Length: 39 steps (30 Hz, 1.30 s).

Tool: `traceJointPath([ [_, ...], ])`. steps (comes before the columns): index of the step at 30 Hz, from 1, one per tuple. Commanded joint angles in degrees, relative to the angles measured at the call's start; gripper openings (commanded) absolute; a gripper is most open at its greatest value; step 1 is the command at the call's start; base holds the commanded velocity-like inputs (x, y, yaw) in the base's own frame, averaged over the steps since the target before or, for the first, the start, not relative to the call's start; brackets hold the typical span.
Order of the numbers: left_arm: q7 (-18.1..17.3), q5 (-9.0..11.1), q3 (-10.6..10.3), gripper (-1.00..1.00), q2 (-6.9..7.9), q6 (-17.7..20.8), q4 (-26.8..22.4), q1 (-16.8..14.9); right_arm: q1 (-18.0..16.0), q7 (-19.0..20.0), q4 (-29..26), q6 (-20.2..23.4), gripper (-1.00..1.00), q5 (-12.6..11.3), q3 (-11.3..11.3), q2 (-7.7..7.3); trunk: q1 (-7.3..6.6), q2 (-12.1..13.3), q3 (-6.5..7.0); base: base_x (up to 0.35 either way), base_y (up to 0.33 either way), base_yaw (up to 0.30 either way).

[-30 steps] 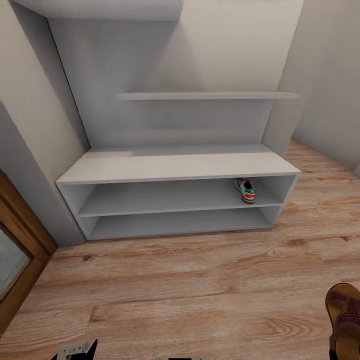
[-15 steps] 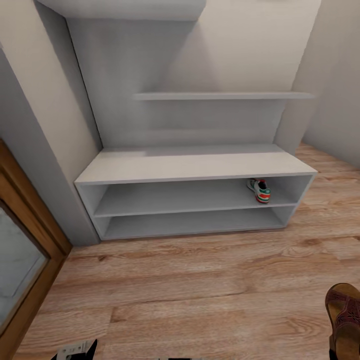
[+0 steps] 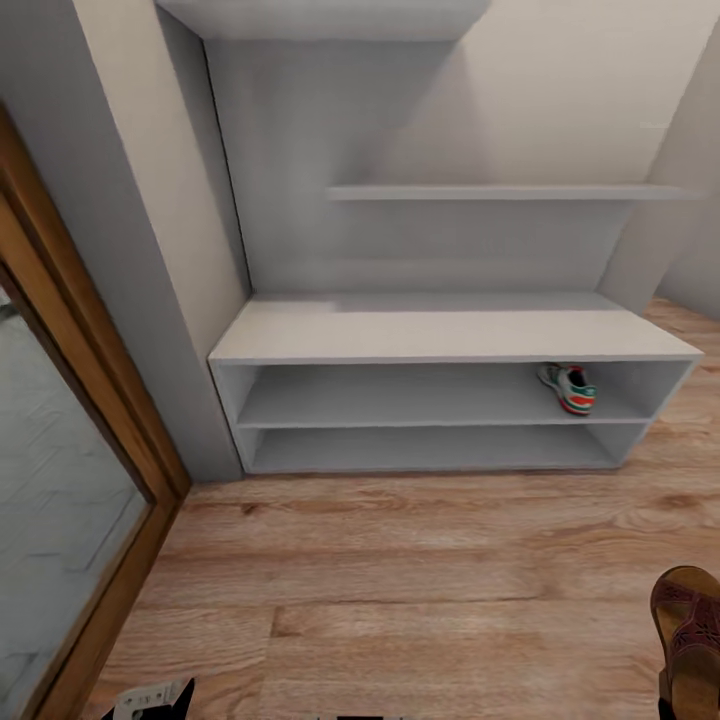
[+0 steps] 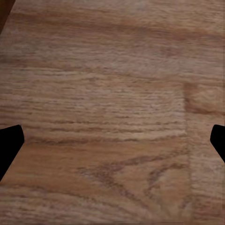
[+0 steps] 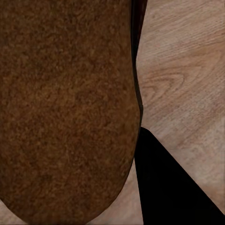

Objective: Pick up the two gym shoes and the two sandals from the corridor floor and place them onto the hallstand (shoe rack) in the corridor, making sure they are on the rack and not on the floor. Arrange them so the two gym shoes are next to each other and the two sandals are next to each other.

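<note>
One gym shoe (image 3: 568, 387) sits inside the hallstand (image 3: 450, 335). Right fingers (image 5: 168, 187) grip a sandal (image 3: 690, 630) low above the corridor floor (image 3: 420, 590); left fingers (image 4: 9, 145) spread open.

gym shoe (image 3: 569, 387) in hallstand (image 3: 450, 335), right end

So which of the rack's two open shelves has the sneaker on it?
The upper shelf: the gym shoe sits at its right end, just under the flat top. The lower shelf near the floor holds no shoe.
</note>
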Motion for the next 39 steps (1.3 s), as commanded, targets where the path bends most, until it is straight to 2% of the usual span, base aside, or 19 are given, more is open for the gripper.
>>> traceJointPath([
  [1, -0.6, 0.4, 0.2, 1.00, -0.02, 0.0, 0.1, -0.1, 0.0, 0.6, 0.0, -0.1, -1.00, -0.3, -0.2, 0.02, -0.01, 0.0, -0.04, 0.000, 0.070, 0.158],
  [16, -0.6, 0.0, 0.1, 1.00, -0.04, -0.1, 0.1, -0.1, 0.0, 0.5, 0.1, -0.1, -1.00, -0.3, -0.2, 0.02, -0.01, 0.0, -0.04, 0.000, 0.013, 0.029],
  [21, -2.0, -0.1, -0.8, 1.00, -0.13, -0.2, -0.9, -0.1, 0.0, 0.5, 0.1, -0.1, -1.00, -0.3, -0.2, 0.02, -0.01, 0.0, -0.04, 0.000, 0.000, 0.000],
  [22, -3.2, -0.1, -1.0, 1.00, -0.16, -0.2, -1.2, -0.1, 0.0, 0.5, 0.1, -0.1, -1.00, -0.3, -0.2, 0.02, -0.01, 0.0, -0.04, 0.000, 0.000, 0.000],
  [23, -21.6, -0.6, -3.1, 1.00, 0.04, 0.4, -1.9, -0.7, 0.0, 0.5, 0.9, 0.0, -1.00, -0.2, -0.2, 0.02, -0.01, 0.0, -0.04, 0.000, 0.000, 0.000],
  [24, -23.8, -0.7, -3.2, 1.00, 0.03, 0.5, -2.0, -0.8, 0.0, 0.5, 1.2, 0.0, -1.00, -0.2, -0.1, 0.02, -0.01, 0.0, -0.04, 0.000, 0.000, 0.000],
  [25, -27.8, -0.7, -3.3, 1.00, -0.02, 0.8, -2.0, -0.9, 0.0, 0.6, 2.2, 0.0, -1.00, -0.2, 0.2, 0.02, -0.01, 0.0, -0.04, 0.000, 0.000, 0.000],
  [26, -29.6, -0.6, -3.3, 1.00, -0.06, 0.8, -2.1, -1.0, 0.0, 0.6, 2.7, 0.0, -1.00, -0.2, 0.5, 0.02, -0.01, 0.0, -0.04, 0.000, 0.000, 0.000],
  [27, -32.7, -0.6, -3.4, 1.00, -0.16, 1.0, -2.3, -1.1, 0.0, 0.6, 3.8, 0.0, -1.00, -0.3, 1.6, 0.02, -0.01, 0.0, -0.04, 0.000, 0.000, 0.000],
  [29, -35.0, -0.6, -3.4, 1.00, -0.28, 1.0, -2.5, -1.1, 0.0, 0.6, 4.8, 0.0, -1.00, -0.3, 3.1, 0.02, -0.01, 0.0, -0.04, 0.000, 0.000, 0.000],
  [30, -36.7, -0.4, -3.3, 1.00, -0.33, 1.1, -2.7, -1.1, 0.0, 0.6, 5.5, -0.1, -1.00, -0.3, 5.1, 0.02, -0.01, 0.0, -0.04, 0.000, 0.000, 0.000],
  [32, -37.8, -0.3, -3.3, 1.00, -0.30, 1.1, -2.8, -1.1, 0.0, 0.5, 5.9, -0.1, -1.00, -0.3, 7.5, 0.02, -0.01, 0.0, -0.04, 0.000, 0.000, 0.000],
  [33, -38.5, -0.2, -3.2, 1.00, -0.18, 1.0, -2.7, -1.0, 0.0, 0.4, 6.1, 0.0, -1.00, -0.3, 10.2, 0.02, -0.01, 0.0, -0.04, 0.000, 0.000, 0.000],
  [35, -39.1, -0.3, -3.2, 1.00, -0.06, 0.9, -2.6, -0.9, -0.1, 0.3, 6.3, 0.0, -1.00, -0.3, 13.0, 0.02, -0.01, 0.0, -0.04, 0.000, 0.000, 0.000],
  [36, -39.6, -0.4, -3.2, 1.00, 0.06, 0.8, -2.5, -0.7, -0.1, 0.3, 6.4, 0.1, -1.00, -0.3, 16.0, 0.02, -0.01, 0.0, -0.04, 0.000, 0.000, 0.000],
  [37, -39.9, -0.4, -3.2, 1.00, 0.17, 0.7, -2.5, -0.6, -0.1, 0.2, 6.4, 0.1, -1.00, -0.3, 17.5, 0.02, -0.01, 0.0, -0.04, 0.000, 0.000, 0.000],
  [38, -40.8, -0.4, -3.2, 1.00, 0.52, 0.6, -2.4, -0.5, -0.1, 0.1, 6.5, 0.2, -1.00, -0.3, 20.3, 0.02, -0.01, 0.0, -0.04, 0.000, 0.000, 0.000],
  [39, -41.4, -0.4, -3.2, 1.00, 0.73, 0.5, -2.4, -0.4, -0.1, 0.0, 6.5, 0.2, -1.00, -0.3, 21.6, 0.02, -0.01, 0.0, -0.04, 0.000, 0.000, 0.000],
])
